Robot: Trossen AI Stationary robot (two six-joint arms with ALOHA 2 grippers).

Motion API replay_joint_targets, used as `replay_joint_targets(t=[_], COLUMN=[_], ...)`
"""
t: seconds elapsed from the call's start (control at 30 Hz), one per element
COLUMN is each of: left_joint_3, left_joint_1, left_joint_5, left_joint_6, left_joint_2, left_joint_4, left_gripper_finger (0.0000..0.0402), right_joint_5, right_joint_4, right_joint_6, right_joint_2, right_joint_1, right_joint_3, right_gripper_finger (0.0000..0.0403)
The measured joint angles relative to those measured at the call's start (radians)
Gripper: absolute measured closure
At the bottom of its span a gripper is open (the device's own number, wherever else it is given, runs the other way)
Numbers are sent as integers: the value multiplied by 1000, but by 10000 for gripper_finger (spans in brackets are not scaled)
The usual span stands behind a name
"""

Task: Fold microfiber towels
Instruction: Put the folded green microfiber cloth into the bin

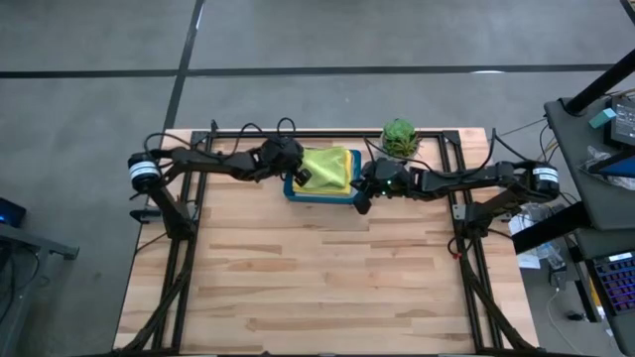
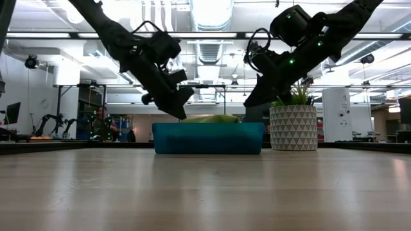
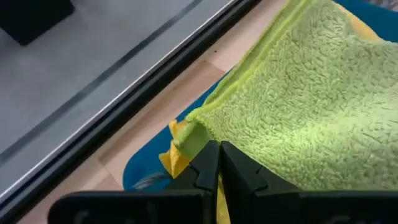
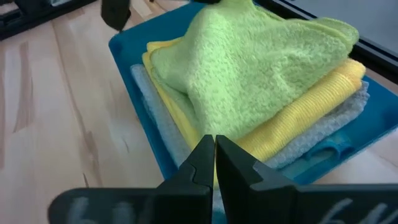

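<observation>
Microfiber towels point(image 4: 249, 81) lying stacked in teal tray point(image 1: 290, 188) at worktop's point(image 1: 317, 278) far edge, lime green towel point(image 3: 311, 106) uppermost, its corner being pinched by closed left end effector point(image 3: 214, 152); right end effector point(image 4: 214, 146) closed, empty beside tray; pick-up step, lifting needed next.

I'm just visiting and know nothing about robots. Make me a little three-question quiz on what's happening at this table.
1. True or false: the lime green towel lies on top of the pile in the teal tray.
2. Which claw pinches a corner of that towel? A) left claw B) right claw
3. What stands on the table beside the tray, on the right arm's side?

Key: 1. True. 2. A; the right claw is shut near the pile's edge, holding nothing visible. 3. A potted plant.
</observation>
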Motion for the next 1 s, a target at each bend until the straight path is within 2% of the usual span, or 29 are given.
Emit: replay_joint_targets(t=[0.13,0.33,0.53,0.83,1.0], left_joint_3=[0,0,0,2,8], left_joint_1=[0,1,1,-1,-1], left_joint_5=[-3,-70,-72,-38,-35], left_joint_6=[0,-52,-52,-54,-28], left_joint_2=[26,54,60,48,-23], left_joint_4=[28,36,33,-4,-53], left_gripper_finger=[402,402,398,310,276], right_joint_5=[0,0,-3,-10,-14], right_joint_4=[33,41,40,40,41], right_joint_6=[2,2,2,2,2], right_joint_2=[12,7,6,29,31], right_joint_1=[0,-3,-3,-3,-3], right_joint_3=[0,18,34,56,58], right_gripper_finger=[394,394,394,394,394])
